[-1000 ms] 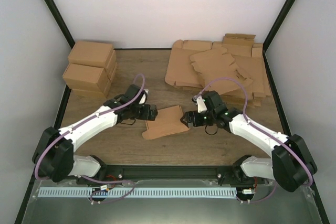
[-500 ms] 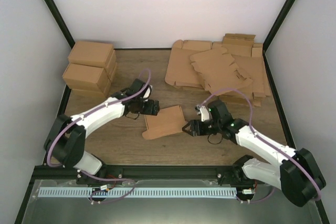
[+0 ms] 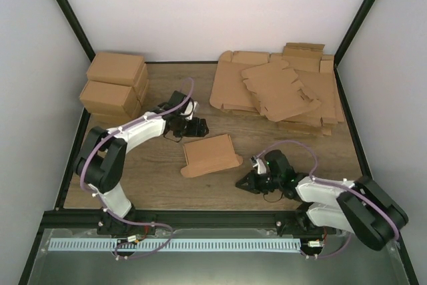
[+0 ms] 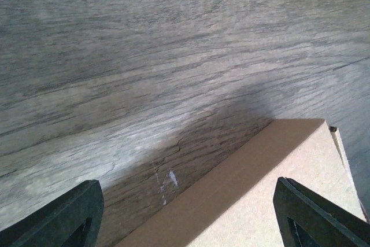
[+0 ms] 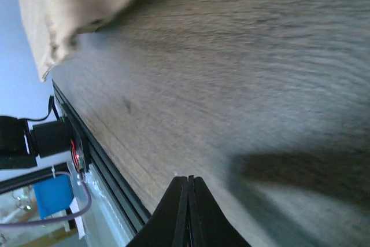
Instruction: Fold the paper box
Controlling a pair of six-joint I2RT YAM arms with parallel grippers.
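From above, the paper box (image 3: pixel 210 155) lies mid-way across the table (image 3: pixel 153 178). The left gripper (image 3: pixel 199 127), jaws wide, is at its 11 o'clock. The right gripper (image 3: pixel 241 183), pinched shut and empty, is at its 5 o'clock.
Left wrist: a box corner shows at 5 o'clock.
Right wrist: the box shows at 11 o'clock.

Outstretched left arm, left end effector (image 3: pixel 199 127) spread wide, right arm tucked low, right end effector (image 3: pixel 241 183) pinched closed

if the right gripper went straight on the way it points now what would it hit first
Most likely the bare table: the shut right gripper points left and low over the wood. The paper box lies off to the side of that line, so it looks missed, though depth is unclear.
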